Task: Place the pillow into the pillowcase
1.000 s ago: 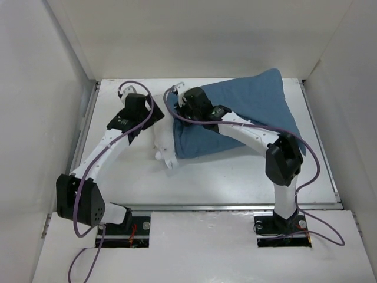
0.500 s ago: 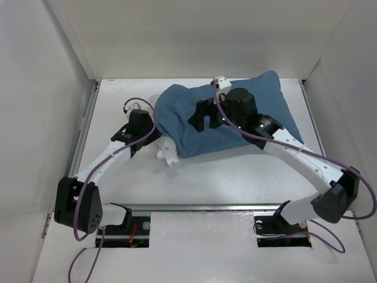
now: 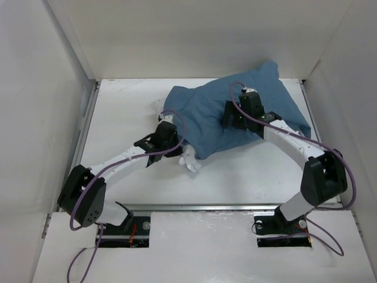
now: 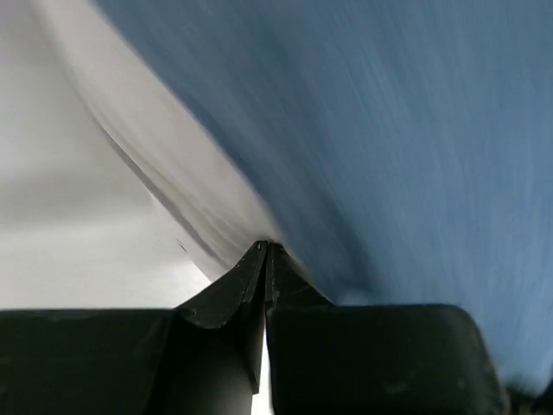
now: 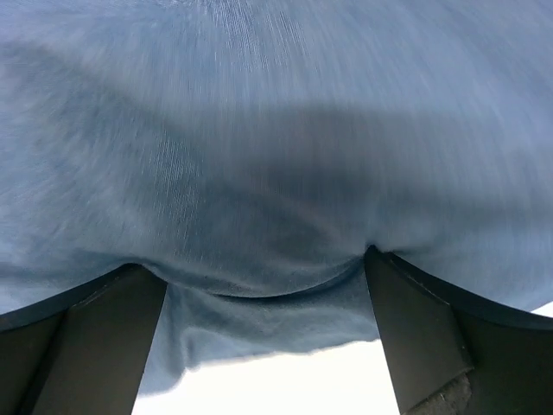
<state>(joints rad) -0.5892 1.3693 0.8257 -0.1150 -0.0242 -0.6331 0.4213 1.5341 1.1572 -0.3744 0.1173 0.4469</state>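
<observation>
The slate-blue pillowcase (image 3: 265, 100) lies bunched at the back right of the table, covering most of the pillow. A white corner of the pillow (image 3: 189, 159) pokes out at its near left edge. My left gripper (image 3: 178, 143) is shut, its tips (image 4: 266, 248) pressed where the white pillow (image 4: 173, 164) meets the blue pillowcase (image 4: 415, 130). No cloth shows between the jaws. My right gripper (image 3: 228, 115) rests open on top of the pillowcase (image 5: 259, 130). Its fingers (image 5: 423, 328) stand wide apart, and blue fabric bulges between them (image 5: 263, 277).
White walls (image 3: 35, 118) close in the table (image 3: 123, 118) on the left, back and right. A metal rail (image 3: 206, 206) runs along the near edge in front of both arm bases. A small white scrap (image 3: 158, 106) shows left of the pillowcase.
The left gripper has shut and slid right to the pillowcase's near edge. The right gripper has opened and moved right onto the top of the pillowcase. The bundle has shifted right.
</observation>
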